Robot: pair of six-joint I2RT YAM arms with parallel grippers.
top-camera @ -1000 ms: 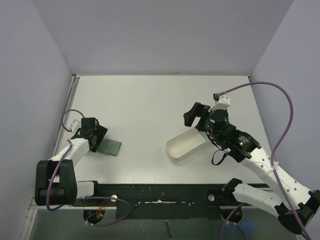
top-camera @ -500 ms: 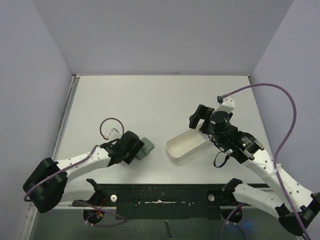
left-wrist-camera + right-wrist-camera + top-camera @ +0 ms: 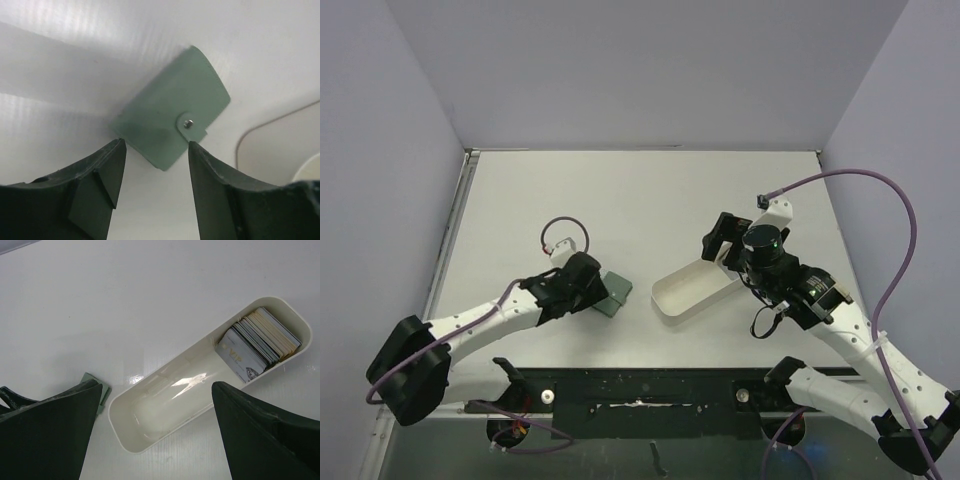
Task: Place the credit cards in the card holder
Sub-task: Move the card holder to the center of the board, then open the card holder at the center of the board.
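left arm has swung from the left edge of the top view toward the middle, and the card holder [image 3: 617, 293] has travelled with it. it now lies flat on the counter [image 3: 620, 190], just left of the tray [image 3: 685, 292]. the right arm has barely shifted.

the holder looks light, thin and somewhat floppy, and its snap tab is shut. on this glossy counter it will likely skate rather than lift. the best hold is probably across a free edge away from the tab, with one side pinned down to pop it open. the cards [image 3: 260, 342] stand on edge, packed at the upper right end of the tray in the right wrist view. they are stiff, slick and thin, so i would pinch one by its top edge.

left claw [image 3: 155, 150] is stretched low along the counter, its jaws partly apart astride the holder's near corner. i see no firm grip on it yet. right claw [image 3: 155, 388] hangs over the tray, jaws spread wide and holding nothing.
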